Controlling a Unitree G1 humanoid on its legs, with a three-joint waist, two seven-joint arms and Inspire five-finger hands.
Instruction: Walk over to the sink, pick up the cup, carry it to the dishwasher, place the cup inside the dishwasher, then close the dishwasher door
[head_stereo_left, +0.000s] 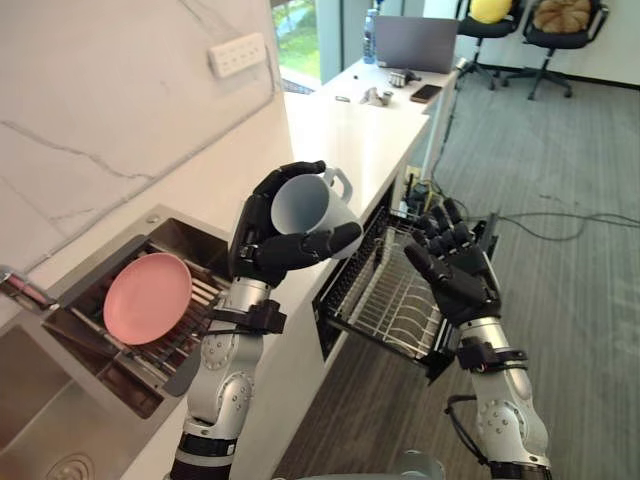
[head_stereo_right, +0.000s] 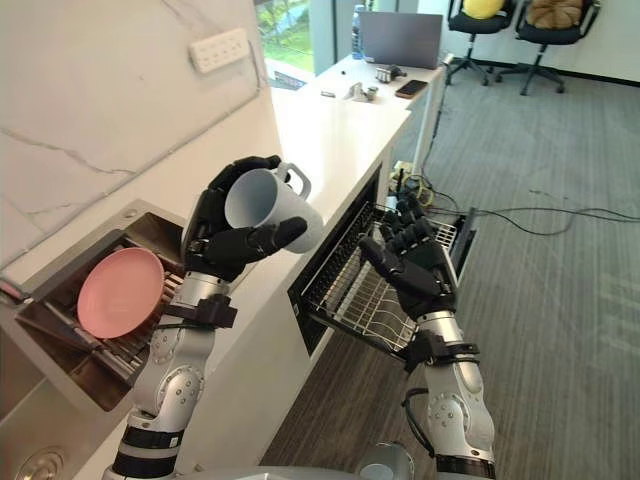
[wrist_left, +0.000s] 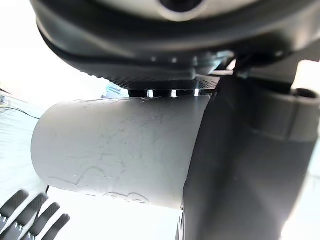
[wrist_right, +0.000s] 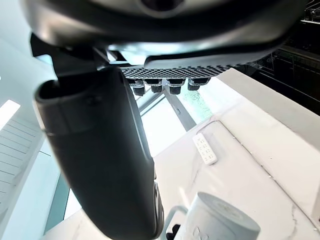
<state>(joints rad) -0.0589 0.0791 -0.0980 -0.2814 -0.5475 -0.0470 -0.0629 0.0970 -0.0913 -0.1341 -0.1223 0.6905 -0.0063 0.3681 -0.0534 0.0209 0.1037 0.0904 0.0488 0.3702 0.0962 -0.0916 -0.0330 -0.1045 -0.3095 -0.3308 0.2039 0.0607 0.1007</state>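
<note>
One white cup (head_stereo_left: 305, 210) is sitting in the left hand (head_stereo_left: 262, 245), whose fingers and thumb are curling round its body. The cup is lying tilted, its mouth facing back toward the head camera and its handle pointing away along the counter (head_stereo_left: 350, 130). The hand is holding it in the air over the counter's front edge, just beside the open dishwasher (head_stereo_left: 385, 295), whose wire rack (head_stereo_right: 350, 290) is standing pulled out below the counter. The right hand (head_stereo_left: 460, 275) is hanging above that rack, fingers loosely spread and gripping nothing. To the robot's left, a pink plate (head_stereo_left: 147, 297) is leaning on a slatted rack in the steel sink (head_stereo_left: 30, 380). Far along the counter a laptop (head_stereo_left: 415, 45) is standing open.
</note>
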